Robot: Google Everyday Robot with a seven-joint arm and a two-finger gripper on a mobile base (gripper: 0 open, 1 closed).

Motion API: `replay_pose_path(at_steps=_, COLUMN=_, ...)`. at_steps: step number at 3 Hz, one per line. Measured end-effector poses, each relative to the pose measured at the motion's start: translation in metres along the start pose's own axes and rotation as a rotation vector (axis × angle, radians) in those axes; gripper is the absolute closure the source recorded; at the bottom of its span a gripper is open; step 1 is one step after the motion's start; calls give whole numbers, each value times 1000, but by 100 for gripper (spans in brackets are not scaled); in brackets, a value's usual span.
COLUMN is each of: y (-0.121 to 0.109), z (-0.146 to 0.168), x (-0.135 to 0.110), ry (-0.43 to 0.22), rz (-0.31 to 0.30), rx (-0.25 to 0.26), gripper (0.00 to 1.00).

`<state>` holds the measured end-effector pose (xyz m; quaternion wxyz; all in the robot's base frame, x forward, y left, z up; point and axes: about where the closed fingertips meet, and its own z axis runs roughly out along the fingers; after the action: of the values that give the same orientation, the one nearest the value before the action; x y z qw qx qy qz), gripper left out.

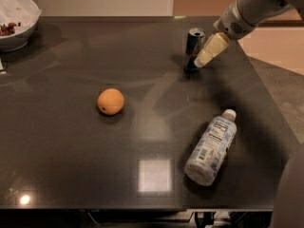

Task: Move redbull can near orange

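1. The redbull can (193, 46) stood upright near the far edge of the dark worktop (71, 165). It was well apart from the orange (110, 101), which lay left of centre.
2. The gripper (203, 58) hung just beside the can on its right, angled down toward the can's lower half. It was spread open, but whether it touched the can could not be told.
3. The can was probably light, stiff and smooth. Its thin wall would likely dent under a hard squeeze, and its slim, tall shape would tip if nudged near the top.
4. The best hold appeared to be across the middle of the body, with the can kept upright.
5. A plastic bottle (211, 148) lay on its side near the front right, and a white bowl (16, 20) sat at the far left. Neither lay between the can and the orange.
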<state>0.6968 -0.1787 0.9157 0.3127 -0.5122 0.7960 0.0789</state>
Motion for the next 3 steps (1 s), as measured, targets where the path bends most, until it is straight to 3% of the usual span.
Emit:
replay_pose_path(at_steps=1, y=-15, z=17, x=-6, ry=-20, rz=24, rx=-8, gripper=0)
replay_pose_path(at_steps=3, y=-23, z=27, x=-16, ry=-41, rz=68, rx=-19, gripper=41)
